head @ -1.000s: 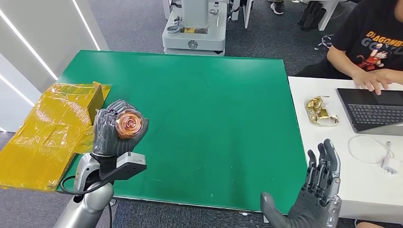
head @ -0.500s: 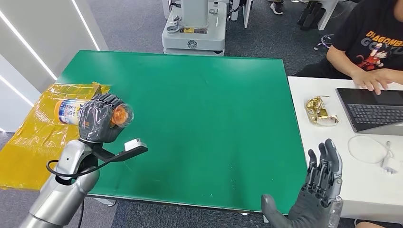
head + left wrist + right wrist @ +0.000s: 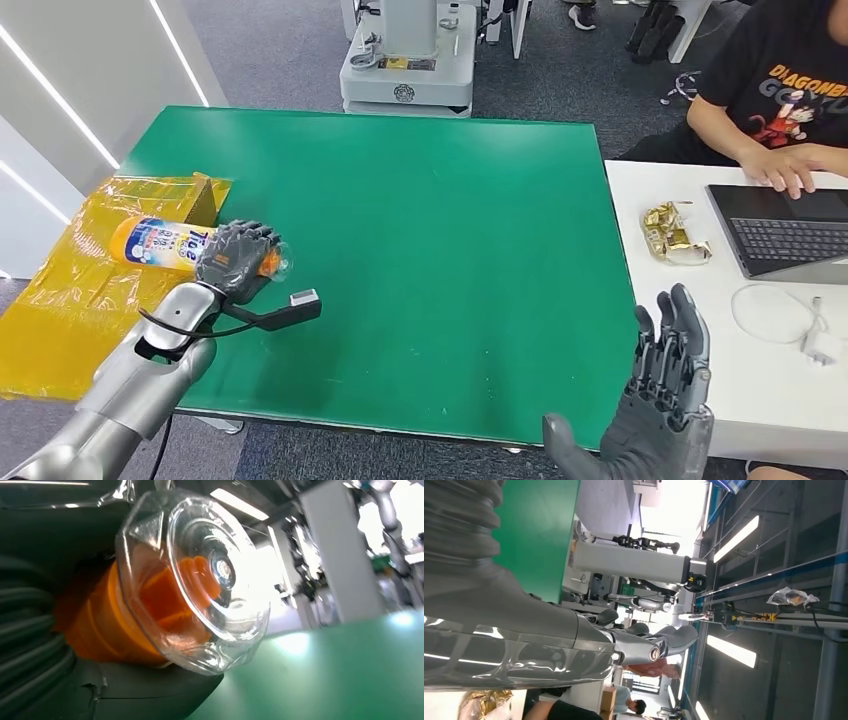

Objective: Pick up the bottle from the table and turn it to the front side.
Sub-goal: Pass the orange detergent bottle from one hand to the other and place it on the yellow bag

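My left hand (image 3: 236, 262) grips an orange detergent bottle (image 3: 165, 243) near its neck, above the left edge of the green table (image 3: 420, 220). The bottle lies on its side, its blue-and-white label facing up and its clear cap (image 3: 277, 262) pointing right. In the left wrist view the clear cap (image 3: 200, 580) over an orange spout sticks out of my dark fingers (image 3: 30, 635). My right hand (image 3: 665, 390) hangs open past the table's near right corner, fingers spread and holding nothing; the right wrist view shows that hand (image 3: 589, 640) empty.
Yellow plastic sheeting with a box (image 3: 100, 270) lies on the left end of the table. A white desk (image 3: 700, 330) on the right holds a laptop (image 3: 785, 235), gold wrappers (image 3: 678, 232) and a white cable (image 3: 780, 315). A person (image 3: 780, 90) sits there typing. A robot base (image 3: 408, 60) stands beyond the far edge.
My left hand has rolled the bottle from cap-toward-camera to lying sideways, so its label now shows. The left forearm dropped lower and swung left. The right hand barely moved.
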